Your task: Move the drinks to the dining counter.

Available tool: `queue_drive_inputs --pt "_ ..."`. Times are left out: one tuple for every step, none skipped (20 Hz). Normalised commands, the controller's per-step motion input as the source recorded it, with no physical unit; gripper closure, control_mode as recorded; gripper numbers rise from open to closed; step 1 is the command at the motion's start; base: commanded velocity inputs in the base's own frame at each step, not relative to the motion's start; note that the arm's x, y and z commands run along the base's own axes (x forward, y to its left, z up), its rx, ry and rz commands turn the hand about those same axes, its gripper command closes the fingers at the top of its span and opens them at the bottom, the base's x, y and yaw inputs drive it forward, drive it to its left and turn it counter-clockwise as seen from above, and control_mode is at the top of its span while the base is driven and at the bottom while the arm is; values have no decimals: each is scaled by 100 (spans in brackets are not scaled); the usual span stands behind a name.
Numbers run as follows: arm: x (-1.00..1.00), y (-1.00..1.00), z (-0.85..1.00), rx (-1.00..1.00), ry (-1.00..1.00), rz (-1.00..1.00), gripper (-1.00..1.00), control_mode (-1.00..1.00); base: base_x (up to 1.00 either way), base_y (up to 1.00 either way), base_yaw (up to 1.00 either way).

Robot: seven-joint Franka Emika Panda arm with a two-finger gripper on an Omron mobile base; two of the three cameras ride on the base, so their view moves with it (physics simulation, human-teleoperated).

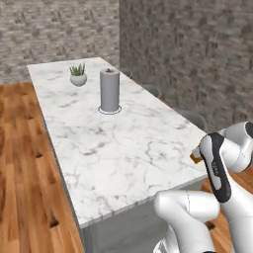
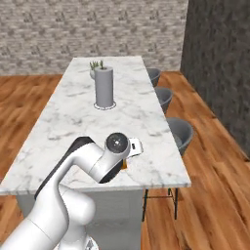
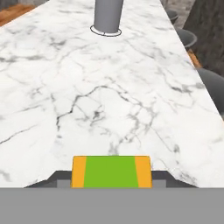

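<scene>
- Holding the orange carton [image 3: 111, 171] between its fingers, the gripper [image 3: 111, 183] sits low over the near end of the bench [image 3: 109, 100]; the carton's orange-and-green top shows right at the fingertips in the hand view, so the grip looks closed on it, though the fingers themselves are mostly hidden.
- From the right base view, the carton [image 2: 125, 164] is a small orange sliver under the wrist, close to the bench's near edge.
- Risk: letting go this close to the edge could let the carton tip or slide off the front, should it land tilted or only partly over the marble.
- Risk: whether the base touches the bench cannot be told; opening while it hangs above could topple it.
- Ahead of the gripper the marble is bare; the grey cylinder [image 1: 109, 90] stands well ahead, the potted plant [image 1: 78, 75] beyond it.
- The stools [image 2: 179, 134] sit off to the gripper's right, beside the bench, out of its way.
</scene>
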Motion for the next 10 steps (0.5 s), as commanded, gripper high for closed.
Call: queue_drive_inputs --pt "0 0 0 0 0 0 100 100 73 -4 46" --pt "0 0 0 0 0 0 100 100 74 -3 46" --pt "0 0 0 0 0 0 100 100 74 -3 46" --pt "0 0 0 0 0 0 100 100 73 -2 45" --pt "0 0 0 0 0 0 100 100 71 -1 45" --pt "0 0 0 0 0 0 100 100 69 -1 44" --pt "0 0 0 0 0 0 100 100 69 0 43" --pt "0 0 0 0 0 0 100 100 70 0 42" --pt "0 0 0 0 0 0 100 100 70 0 42" --pt "0 0 0 0 0 0 100 100 69 0 42"
